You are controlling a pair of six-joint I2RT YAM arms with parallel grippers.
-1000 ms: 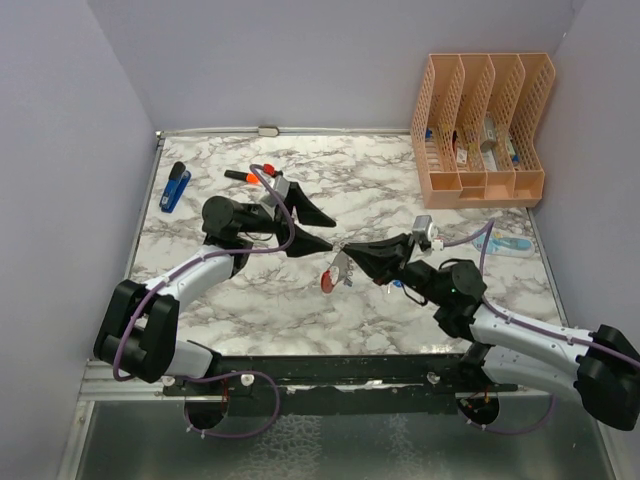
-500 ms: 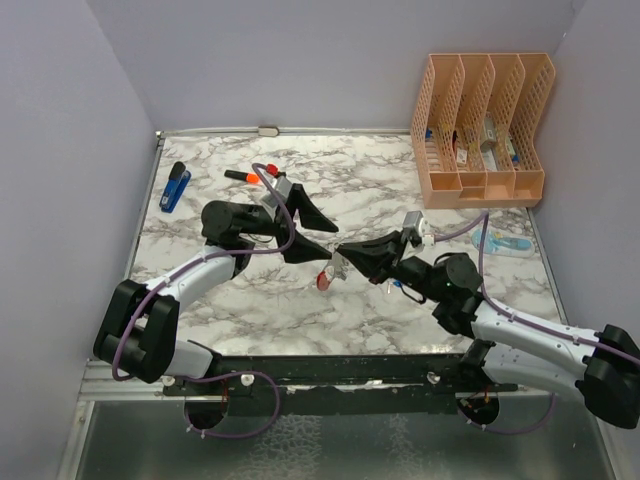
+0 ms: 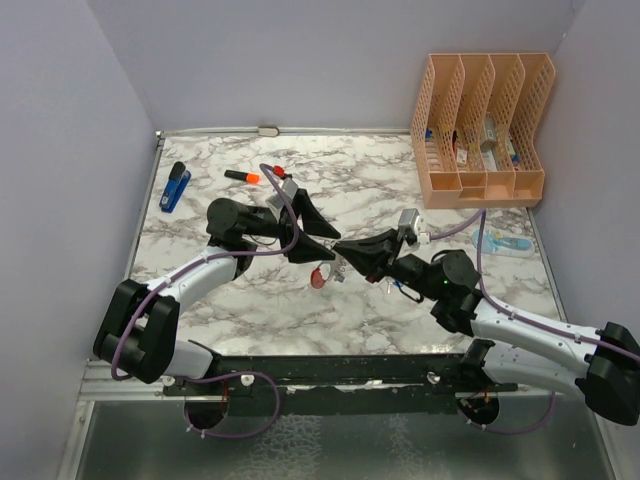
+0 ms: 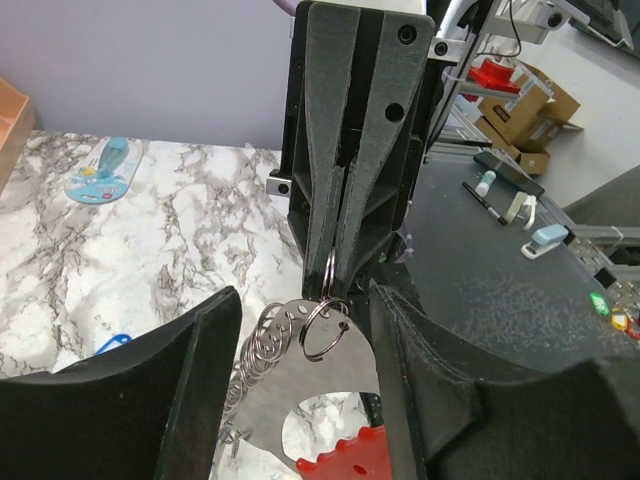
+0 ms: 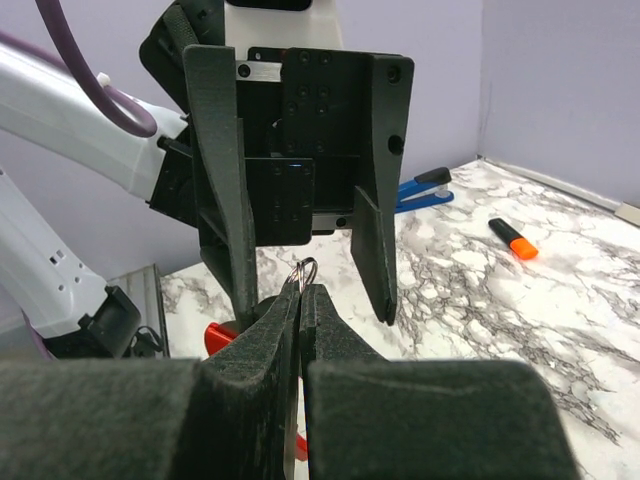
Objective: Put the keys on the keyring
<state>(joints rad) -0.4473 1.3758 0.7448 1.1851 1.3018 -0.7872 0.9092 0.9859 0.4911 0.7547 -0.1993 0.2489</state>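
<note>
The keyring, a grey flat band [image 4: 300, 385] joined to a red loop [image 4: 345, 458], hangs by a small wire ring [image 4: 326, 326] from my right gripper [image 3: 339, 248]. That gripper is shut on the ring, which also shows in the right wrist view [image 5: 303, 271]. My left gripper [image 3: 322, 245] is open, one finger [image 4: 185, 400] on each side of the band, not touching it. Several more wire rings [image 4: 255, 355] hang along the band's edge. The red loop [image 3: 320, 278] hangs well above the table. One small blue key head [image 4: 113, 343] lies on the table under my right arm.
An orange desk organizer [image 3: 480, 130] stands at the back right. A pale-blue flat item [image 3: 505, 243] lies behind my right arm. A dark-blue stapler [image 3: 175, 187] and a black marker with orange cap [image 3: 243, 176] lie at the back left.
My right gripper has carried the keyring left and a little up, into the gap between the left gripper's open fingers. The left gripper has shifted slightly toward it.
</note>
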